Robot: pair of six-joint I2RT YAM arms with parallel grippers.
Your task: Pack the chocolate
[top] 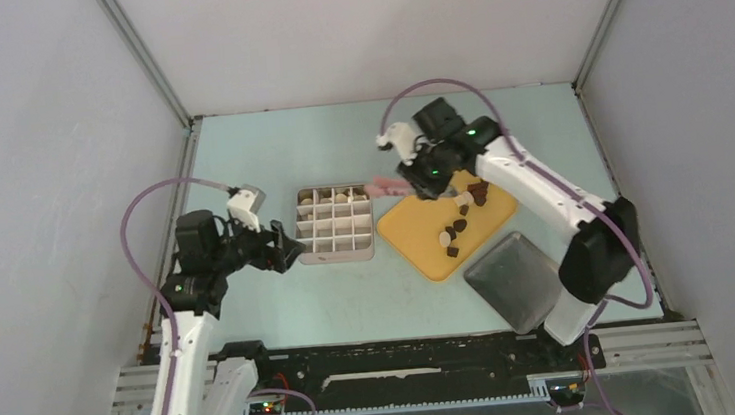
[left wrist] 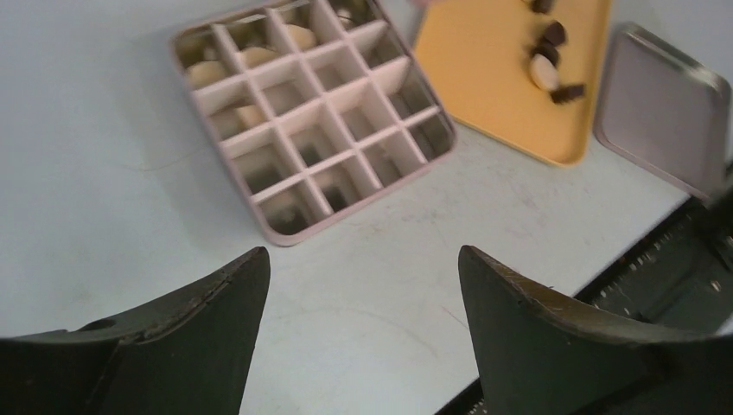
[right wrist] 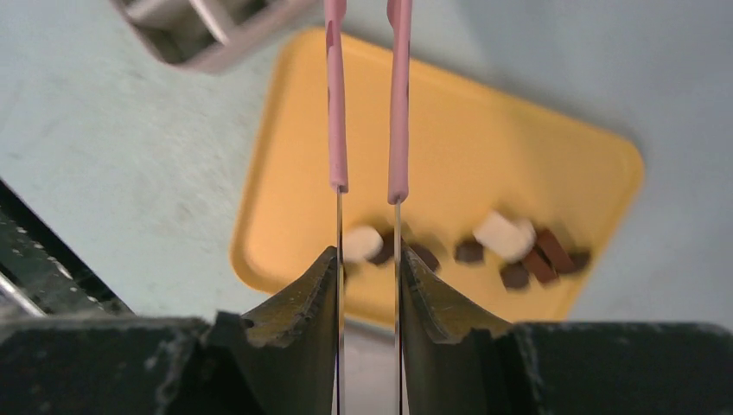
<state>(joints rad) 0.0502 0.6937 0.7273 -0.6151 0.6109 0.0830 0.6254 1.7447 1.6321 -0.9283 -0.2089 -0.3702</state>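
Note:
Several chocolate pieces point(top: 457, 222), cream-white and dark brown, lie on the yellow tray point(top: 416, 233). In the right wrist view they sit at the tray's near end point(right wrist: 506, 235). A pink box point(top: 336, 223) with a white grid holds a few cream pieces point(left wrist: 207, 73) in its far cells. My right gripper point(top: 419, 178) is shut on the pink tongs point(right wrist: 335, 112), held above the tray, their tips point(top: 380, 186) near the box's right edge; the tips are cut off in the wrist view. My left gripper point(left wrist: 363, 259) is open and empty, just left of the box.
A grey metal lid point(top: 515, 280) lies right of the tray's near end, also in the left wrist view point(left wrist: 661, 108). The black rail point(top: 407, 360) runs along the table's near edge. White walls close in the sides and back.

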